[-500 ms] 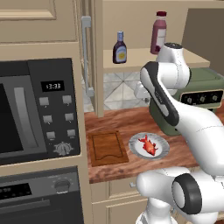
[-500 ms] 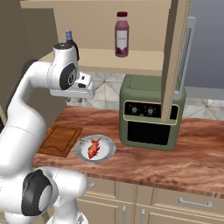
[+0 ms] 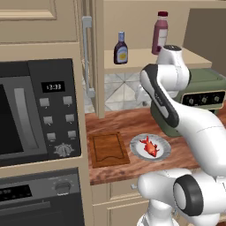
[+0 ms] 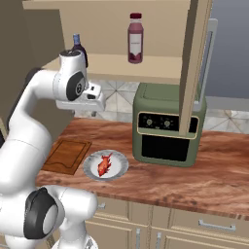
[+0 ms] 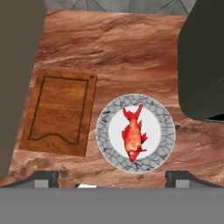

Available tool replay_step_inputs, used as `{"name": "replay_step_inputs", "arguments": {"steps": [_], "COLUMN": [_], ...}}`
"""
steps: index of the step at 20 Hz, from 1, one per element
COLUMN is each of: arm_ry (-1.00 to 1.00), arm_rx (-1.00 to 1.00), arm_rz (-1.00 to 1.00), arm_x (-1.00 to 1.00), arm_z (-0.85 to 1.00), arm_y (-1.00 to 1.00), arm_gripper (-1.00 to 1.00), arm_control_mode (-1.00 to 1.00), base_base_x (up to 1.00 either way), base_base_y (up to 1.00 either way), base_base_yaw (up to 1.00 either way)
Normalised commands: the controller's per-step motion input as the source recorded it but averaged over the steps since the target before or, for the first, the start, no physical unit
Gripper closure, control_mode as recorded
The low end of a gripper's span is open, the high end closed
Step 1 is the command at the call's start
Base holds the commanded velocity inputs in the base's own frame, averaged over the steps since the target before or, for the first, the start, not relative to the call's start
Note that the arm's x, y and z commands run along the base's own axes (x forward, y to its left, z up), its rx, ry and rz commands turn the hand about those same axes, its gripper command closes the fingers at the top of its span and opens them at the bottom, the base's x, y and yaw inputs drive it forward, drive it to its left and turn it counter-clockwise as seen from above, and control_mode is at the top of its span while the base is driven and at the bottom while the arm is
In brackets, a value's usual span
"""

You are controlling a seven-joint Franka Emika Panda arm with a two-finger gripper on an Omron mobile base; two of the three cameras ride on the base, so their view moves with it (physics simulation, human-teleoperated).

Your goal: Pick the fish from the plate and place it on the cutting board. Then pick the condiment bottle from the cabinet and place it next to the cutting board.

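fish (image 5: pixel 133 136) red-orange, laid flat mid-plate (image 5: pixel 163 118) | board (image 5: pixel 59 113) brown, bare, just beside plate; bottle (image 3: pixel 121 49) upright on cabinet (image 3: pixel 145 58) shelf

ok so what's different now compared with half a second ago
Little visibly changed. The arm is slightly lower above the counter, the fish still lies on the plate, the cutting board is bare beside it, and the condiment bottle remains on the cabinet shelf.

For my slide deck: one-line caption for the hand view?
Red fish on a plate, beside a bare cutting board on the wooden counter.
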Motion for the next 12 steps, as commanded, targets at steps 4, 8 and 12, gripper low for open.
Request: {"name": "replay_step_inputs", "arguments": {"steps": [4, 8, 12], "arm_ry": [0.07, 0.07, 0.07], "arm_rx": [-0.08, -0.06, 0.00], "arm_rz": [0.01, 0.03, 0.04], "arm_x": [0.00, 0.00, 0.00], "arm_z": [-0.25, -0.33, -0.33], "arm_y": [-0.07, -0.25, -0.33], "arm_gripper": [-1.00, -1.00, -1.00], "arm_control_mode": [-1.00, -1.00, -1.00], "base_base_x": [0.00, 0.00, 0.00], "base_base_y": [0.00, 0.00, 0.00], "base_base_yaw": [0.00, 0.00, 0.00]}}
